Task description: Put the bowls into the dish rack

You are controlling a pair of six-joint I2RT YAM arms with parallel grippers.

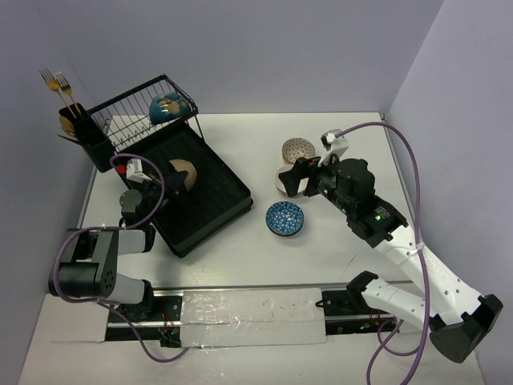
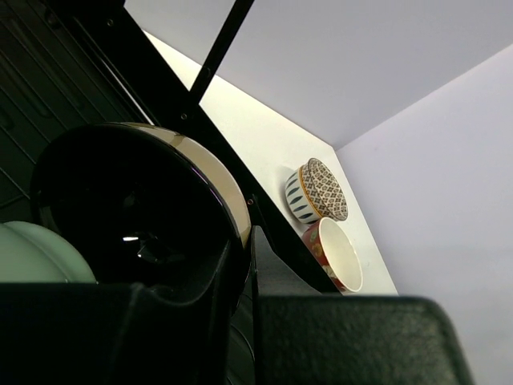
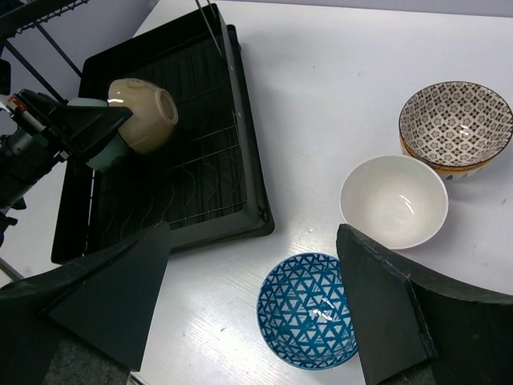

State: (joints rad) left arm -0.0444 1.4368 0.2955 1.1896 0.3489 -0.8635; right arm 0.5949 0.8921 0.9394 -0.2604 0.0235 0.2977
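My left gripper [image 1: 171,179] is shut on the rim of a cream bowl [image 1: 183,170] with a dark inside, held on its side over the black ribbed tray of the dish rack [image 1: 210,200]. In the left wrist view the bowl [image 2: 136,216] fills much of the frame's left half, its rim between my fingers [image 2: 337,337]. A mint green bowl [image 2: 28,255] lies beside it. A teal and gold bowl [image 1: 171,107] sits in the wire tier. My right gripper [image 3: 252,261] is open above the blue-patterned bowl [image 3: 309,309], which stands on the table [image 1: 284,218].
A red bowl with a white inside [image 3: 393,200] and a brown-patterned bowl stacked on another [image 3: 457,124] stand on the table right of the rack. A black utensil cup with gold forks [image 1: 74,120] hangs at the rack's left end. Walls close in left and right.
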